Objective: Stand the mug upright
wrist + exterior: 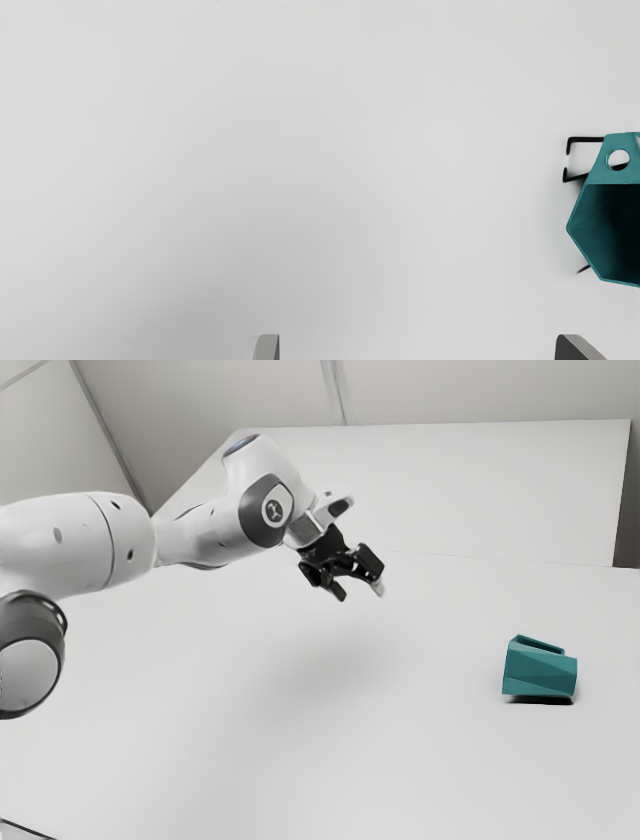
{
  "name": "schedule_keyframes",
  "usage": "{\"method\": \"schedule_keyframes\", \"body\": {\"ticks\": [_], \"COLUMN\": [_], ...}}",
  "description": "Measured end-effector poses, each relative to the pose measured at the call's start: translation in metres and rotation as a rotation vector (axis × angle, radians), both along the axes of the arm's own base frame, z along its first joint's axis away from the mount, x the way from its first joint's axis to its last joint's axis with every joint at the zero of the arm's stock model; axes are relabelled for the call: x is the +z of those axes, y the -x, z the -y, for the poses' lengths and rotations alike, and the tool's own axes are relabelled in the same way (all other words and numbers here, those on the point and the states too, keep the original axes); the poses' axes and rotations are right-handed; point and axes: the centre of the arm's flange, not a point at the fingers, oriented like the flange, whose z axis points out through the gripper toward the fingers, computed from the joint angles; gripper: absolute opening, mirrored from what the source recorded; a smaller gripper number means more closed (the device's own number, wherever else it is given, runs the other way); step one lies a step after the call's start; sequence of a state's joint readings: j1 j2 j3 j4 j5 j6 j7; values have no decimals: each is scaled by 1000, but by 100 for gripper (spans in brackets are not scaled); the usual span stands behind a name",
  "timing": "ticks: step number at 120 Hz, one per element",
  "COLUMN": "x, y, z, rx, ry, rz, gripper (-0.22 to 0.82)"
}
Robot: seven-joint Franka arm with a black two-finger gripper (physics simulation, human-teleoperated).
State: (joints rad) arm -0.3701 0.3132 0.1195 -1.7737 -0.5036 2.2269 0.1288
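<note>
Teal mug (540, 672) lies tipped on its side, so standing it up is what is left, judging by its pose. From the exterior view's left, 1 white arm (105, 545) reaches out over the pale bench (300, 730). Next comes its hand (360, 592), tilted and well above the surface. The hand is open and empty: its 2 fingers (267, 347) stand wide apart, with nothing between them. Farthest toward the exterior view's right is the mug, on the bench and well apart from the hand. Its mouth (600, 235) faces back toward the arm, and its handle (601, 172) is on the upper side. A grip and a quarter turn, mouth up, would seem to remain, with enough room to let the base settle flat.
</note>
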Motion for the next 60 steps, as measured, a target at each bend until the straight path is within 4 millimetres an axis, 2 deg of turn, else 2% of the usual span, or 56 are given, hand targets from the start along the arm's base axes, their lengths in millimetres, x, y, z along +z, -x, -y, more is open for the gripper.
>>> {"method": "schedule_keyframes", "body": {"ticks": [19,31,60], "x": [-23,-36,-54], "y": [15,32,43], "z": [35,54,99], "rx": [31,37,45], "ry": [48,60,87], "rz": [1,-1,26], "gripper": [60,60,60]}}
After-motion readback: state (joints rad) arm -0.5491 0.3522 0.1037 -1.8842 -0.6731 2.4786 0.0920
